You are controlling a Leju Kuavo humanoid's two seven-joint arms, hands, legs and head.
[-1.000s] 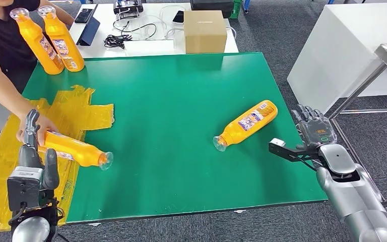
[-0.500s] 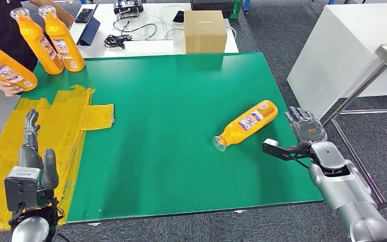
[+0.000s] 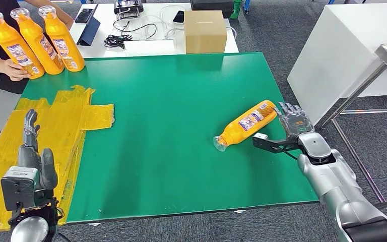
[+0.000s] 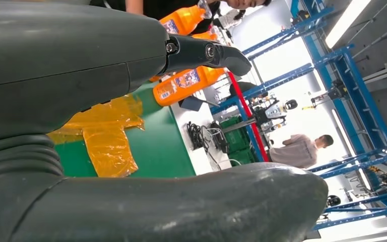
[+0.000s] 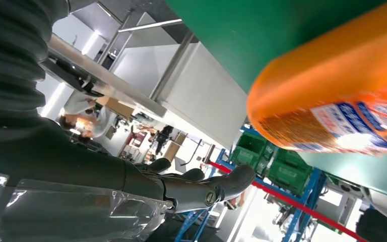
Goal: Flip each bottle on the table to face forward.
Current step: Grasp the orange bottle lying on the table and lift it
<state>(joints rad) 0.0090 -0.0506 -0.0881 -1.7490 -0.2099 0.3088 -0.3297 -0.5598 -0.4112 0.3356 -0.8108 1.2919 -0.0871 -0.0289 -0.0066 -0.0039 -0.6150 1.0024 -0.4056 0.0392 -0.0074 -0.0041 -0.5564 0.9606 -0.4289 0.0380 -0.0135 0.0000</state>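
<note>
One orange bottle (image 3: 246, 124) is seen lying on its side on the green table (image 3: 181, 91), right of the middle, its long axis slanting from the cap end nearer the robot to the base end farther off and to the right. The right hand (image 3: 293, 122) is held just beside that base, fingers spread, nothing gripped. The left hand (image 3: 30, 146) is far off, fingers apart, over the yellow sheet (image 3: 75, 113). The right hand is judged better placed.
</note>
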